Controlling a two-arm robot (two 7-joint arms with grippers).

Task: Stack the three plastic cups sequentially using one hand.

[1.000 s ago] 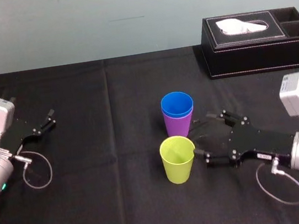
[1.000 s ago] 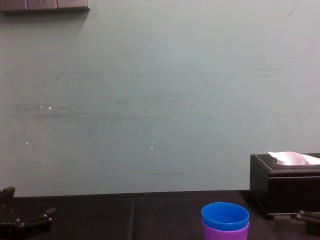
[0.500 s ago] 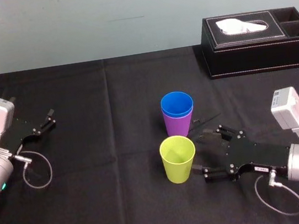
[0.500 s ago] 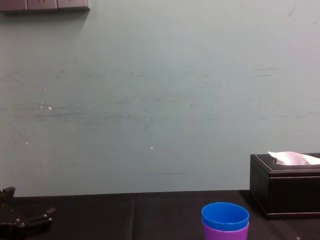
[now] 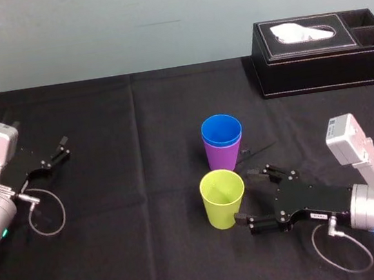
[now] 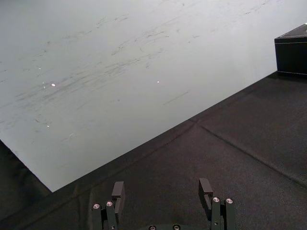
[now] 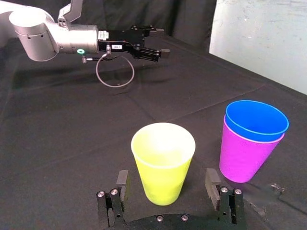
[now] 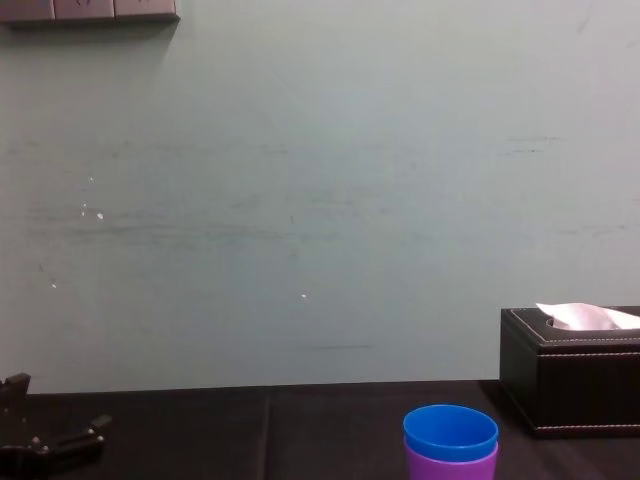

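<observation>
HAZARDS, gravest first

1. Toppled yellow-green cup [image 5: 222, 201]. It stands upright and alone on the black table [image 5: 133, 252], nearest the robot and just in front of the nested pair. The right gripper [image 5: 246, 195] meets it low and from the side. A fingertip nudging the wall before the jaws are centred would likely tip or skid so light a tumbler.
2. Disturbed stack. The blue cup [image 5: 221, 131] sits inside the purple cup [image 5: 223, 157], both upright, close behind the yellow-green one. A lift that swings wide, or a straying far finger, could knock the pair over.
3. Slip in the grasp. The walls are smooth and tapered, so a pinch low on the narrow part may let the cup tilt or ride upward and spoil its entry into the blue rim.
4. Cable loop [image 5: 339, 258] at the right wrist. It hangs close to the table; minor snag risk.

POSE

- Right arm: reaches in from the robot's right, forearm low over the table, wrist about level, aimed at the yellow-green cup.
- Right gripper: spread wider than the cup. In the right wrist view the cup's lower body stands between the two fingers [image 7: 122, 182] with a gap on each side; nothing is gripped.
- Left gripper [image 5: 61, 149]: parked at the table's far left, well apart from the cups, fingers apart and empty
</observation>
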